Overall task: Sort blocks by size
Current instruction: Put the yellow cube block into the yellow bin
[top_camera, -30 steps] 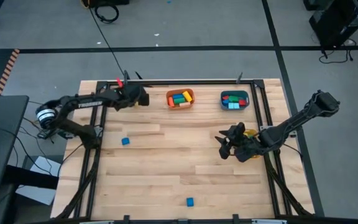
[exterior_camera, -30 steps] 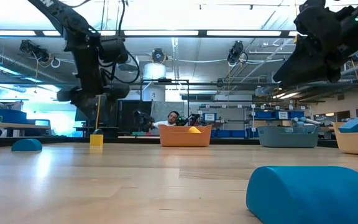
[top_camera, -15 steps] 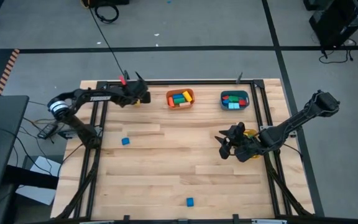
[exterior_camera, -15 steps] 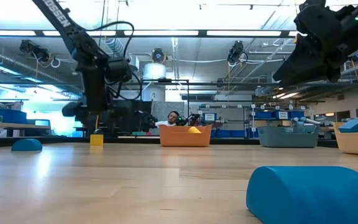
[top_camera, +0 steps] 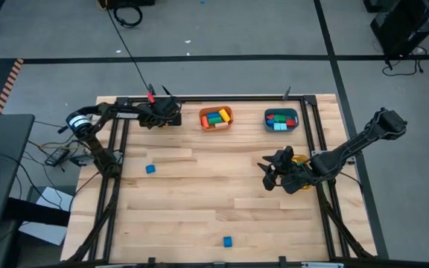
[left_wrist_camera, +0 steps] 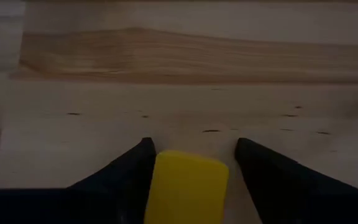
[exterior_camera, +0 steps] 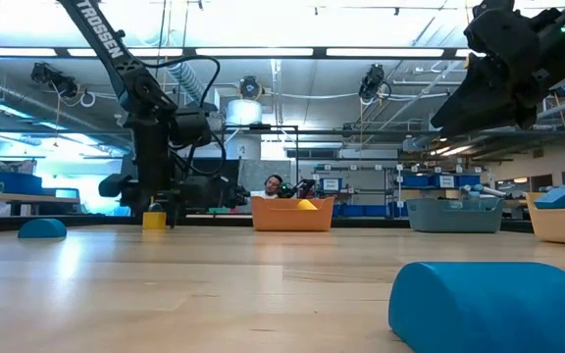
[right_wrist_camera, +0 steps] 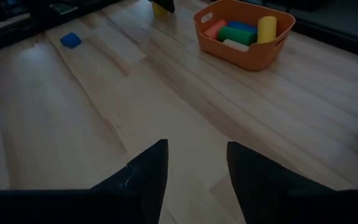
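The left gripper (left_wrist_camera: 191,155) now sits low at the table's (top_camera: 214,193) far edge near its far left corner, its fingers narrowing around the yellow block (left_wrist_camera: 186,185).

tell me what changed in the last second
The left gripper came down at the table's far left corner, and its jaws now straddle the yellow block. The right gripper, the orange bin and the two loose blue blocks stayed put.

The light wooden plank desk (top_camera: 199,193) carries an orange plastic bin (top_camera: 216,117), a teal plastic bin (top_camera: 281,119), a yellow block (exterior_camera: 153,220), and two small blue blocks (top_camera: 150,169) (top_camera: 227,241) lying well apart.
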